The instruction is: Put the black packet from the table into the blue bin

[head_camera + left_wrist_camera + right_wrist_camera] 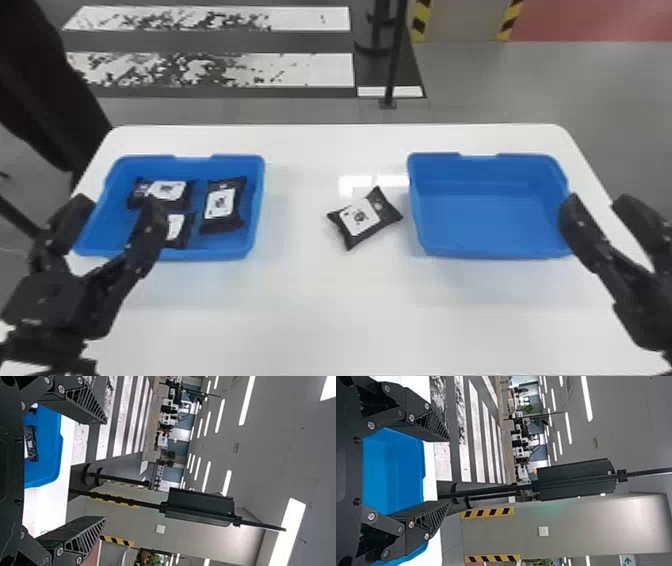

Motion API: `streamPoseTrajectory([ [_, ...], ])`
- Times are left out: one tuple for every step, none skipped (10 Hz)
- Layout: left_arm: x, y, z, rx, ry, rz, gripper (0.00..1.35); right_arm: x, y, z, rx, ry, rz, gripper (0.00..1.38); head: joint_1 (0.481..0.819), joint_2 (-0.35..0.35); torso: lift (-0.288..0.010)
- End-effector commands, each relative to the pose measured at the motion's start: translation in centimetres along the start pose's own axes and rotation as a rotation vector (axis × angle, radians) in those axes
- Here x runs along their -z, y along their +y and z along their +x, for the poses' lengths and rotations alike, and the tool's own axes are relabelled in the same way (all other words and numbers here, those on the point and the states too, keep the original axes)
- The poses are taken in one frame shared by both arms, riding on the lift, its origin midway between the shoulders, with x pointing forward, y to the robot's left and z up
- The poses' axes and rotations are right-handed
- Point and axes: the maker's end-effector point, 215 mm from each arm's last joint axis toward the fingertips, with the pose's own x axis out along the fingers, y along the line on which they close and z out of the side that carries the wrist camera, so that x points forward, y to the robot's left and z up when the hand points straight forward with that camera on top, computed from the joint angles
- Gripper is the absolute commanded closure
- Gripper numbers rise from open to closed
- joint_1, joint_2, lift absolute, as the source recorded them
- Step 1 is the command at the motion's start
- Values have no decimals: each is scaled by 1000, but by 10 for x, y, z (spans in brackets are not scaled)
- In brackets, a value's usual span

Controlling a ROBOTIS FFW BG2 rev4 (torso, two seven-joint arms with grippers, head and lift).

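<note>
Evidently the packet (pixel 366 218) lay flat on the surface (pixel 320 310) between the bins for easy picking, with the empty bin (pixel 492 220) just off its 3 o'clock, the likelier goal, and the stocked bin (pixel 257 200) at its 9. Left pincer (pixel 119 206) at 9 o'clock gaped wide and right pincer (pixel 598 204) at 3 about half open, gripping nothing, presumably spread to leave it reachable.

Broad white stripes (pixel 320 70), blotched with black, cross a dark section of floor beneath a slim black pole (pixel 395 55). Yellow-and-black hazard tape (pixel 421 20) marks the lower edges of a pale grey wall (pixel 613 530) beside a flat red area (pixel 600 20). A small white square plate (pixel 543 530) sits on the wall; long white ceiling lights (pixel 586 397) glow overhead.
</note>
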Motion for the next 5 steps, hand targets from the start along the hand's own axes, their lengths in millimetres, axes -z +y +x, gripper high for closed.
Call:
streamPoseTrajectory([
  [0, -1, 0, 1, 0, -3, 177, 0, 0, 0, 1, 0, 1, 504, 695, -4, -110],
  [2, -1, -1, 0, 4, -6, 177, -1, 0, 1, 0, -3, 0, 504, 695, -4, -110],
  [3, -1, -1, 0, 6, -18, 179, 0, 0, 0, 1, 0, 1, 504, 695, -5, -110],
  [3, -1, -1, 0, 6, -18, 180, -1, 0, 1, 0, -3, 0, 504, 695, -5, -110],
  [2, -2, 0, 3, 5, -16, 180, 0, 0, 0, 1, 0, 1, 504, 695, -6, -110],
])
